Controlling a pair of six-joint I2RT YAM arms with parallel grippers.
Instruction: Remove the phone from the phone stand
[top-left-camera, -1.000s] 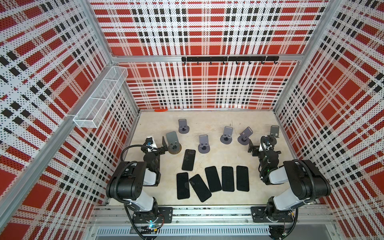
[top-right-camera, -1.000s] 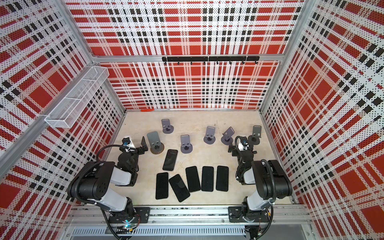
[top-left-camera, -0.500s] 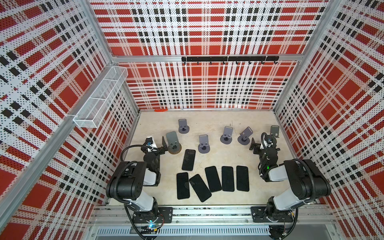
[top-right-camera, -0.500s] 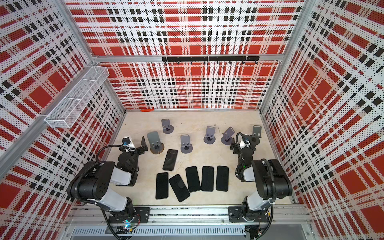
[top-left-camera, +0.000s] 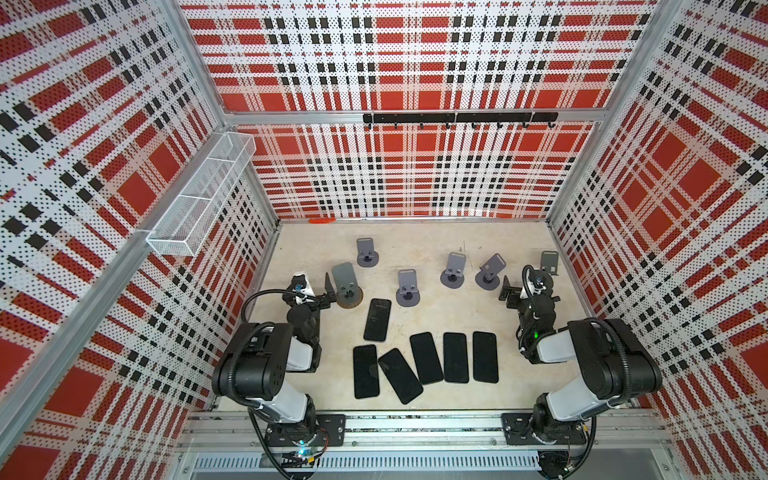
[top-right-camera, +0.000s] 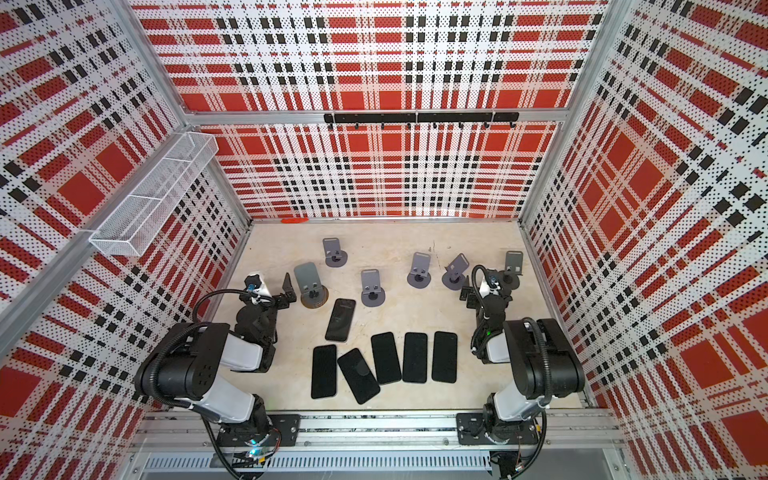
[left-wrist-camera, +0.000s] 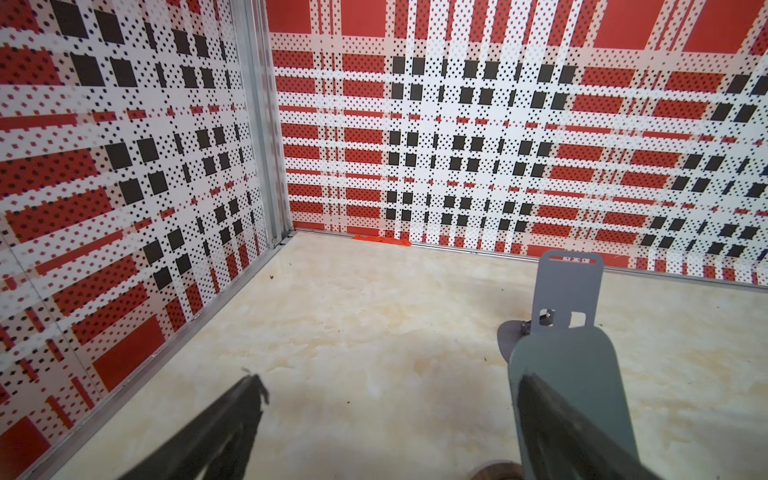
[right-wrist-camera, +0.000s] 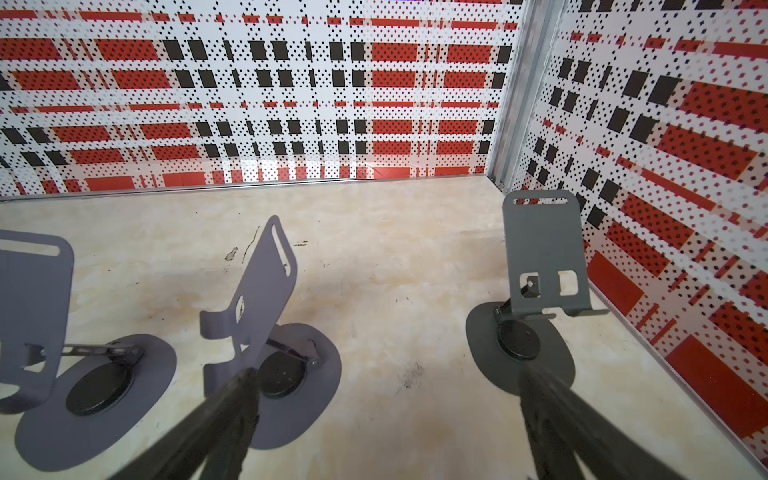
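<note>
Several grey phone stands stand across the back of the table, and none holds a phone. The biggest stand (top-left-camera: 345, 280) (top-right-camera: 308, 280) (left-wrist-camera: 569, 374) has a brown base and is just right of my left gripper (top-left-camera: 326, 293) (top-right-camera: 286, 291) (left-wrist-camera: 388, 382), which is open and empty. A black phone (top-left-camera: 377, 320) (top-right-camera: 340, 320) lies flat in front of that stand. My right gripper (top-left-camera: 509, 293) (top-right-camera: 467, 291) (right-wrist-camera: 386, 374) is open and empty, low between two stands (right-wrist-camera: 253, 291) (right-wrist-camera: 540, 253) at the back right.
Several more black phones (top-left-camera: 426, 357) (top-right-camera: 386, 357) lie flat in a row nearer the front. More empty stands (top-left-camera: 407, 286) (top-left-camera: 367, 253) are mid-table. A wire basket (top-left-camera: 199, 195) hangs on the left wall and a hook rail (top-left-camera: 457, 118) on the back wall. Plaid walls enclose the table.
My right gripper has edged slightly toward the back of the table. The left arm, the phones and the stands have not moved.
</note>
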